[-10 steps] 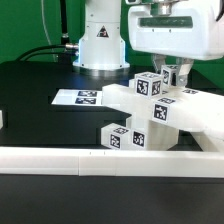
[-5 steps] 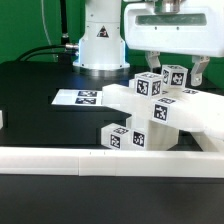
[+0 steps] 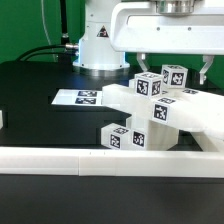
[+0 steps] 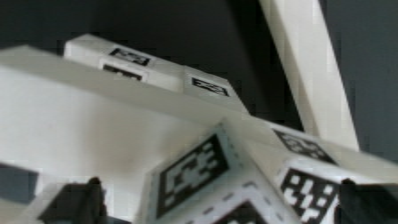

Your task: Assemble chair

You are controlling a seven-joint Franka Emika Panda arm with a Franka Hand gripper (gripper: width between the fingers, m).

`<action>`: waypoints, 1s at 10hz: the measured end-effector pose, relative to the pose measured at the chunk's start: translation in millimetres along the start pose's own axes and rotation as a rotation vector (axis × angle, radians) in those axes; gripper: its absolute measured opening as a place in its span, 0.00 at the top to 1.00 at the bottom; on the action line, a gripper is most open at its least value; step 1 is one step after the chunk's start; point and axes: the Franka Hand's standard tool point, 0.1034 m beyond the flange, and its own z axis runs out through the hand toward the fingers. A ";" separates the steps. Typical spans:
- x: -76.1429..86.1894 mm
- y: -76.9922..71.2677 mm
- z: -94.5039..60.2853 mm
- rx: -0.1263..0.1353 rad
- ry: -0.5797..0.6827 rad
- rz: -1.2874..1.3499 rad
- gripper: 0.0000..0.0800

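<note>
Exterior view shows the gripper [image 3: 171, 67] hanging over the chair [image 3: 160, 112] with its two fingers spread wide apart. One finger [image 3: 139, 63] points down on the exterior view's left of the top post [image 3: 174, 77], and the other finger [image 3: 205, 69] points down on the exterior view's right of it. Neither finger touches the post, and nothing is held between them. The top post is a short white block with black-and-white square tags on its faces. It stands at the top of the chair, close beside another tagged block [image 3: 148, 85]. Below them the white chair parts are joined into one chunky piece, with a flat slab sloping off to the exterior view's right and more tagged blocks lower down. The chair sits on the black table [image 3: 40, 95], just behind the long low white rail [image 3: 60, 156] that runs along the front. The marker board [image 3: 80, 98] lies flat on the table, on the exterior view's left of the chair. The robot's white base [image 3: 100, 40] stands behind it all. Wrist view looks down on the white chair parts from very close, with big tags [image 4: 196, 172] on the nearest block and the dark tip of a finger [image 4: 75, 200] at the picture's edge.
</note>
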 end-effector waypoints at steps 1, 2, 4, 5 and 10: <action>1.5 -0.8 0.2 -0.009 -0.002 -0.103 0.19; 1.8 -1.9 0.2 -0.024 -0.003 -0.204 0.19; 0.8 -3.6 0.5 -0.031 -0.003 -0.325 0.19; 1.6 -1.5 0.7 -0.029 -0.004 -0.371 0.33; 1.7 0.8 1.6 -0.029 -0.003 -0.362 0.66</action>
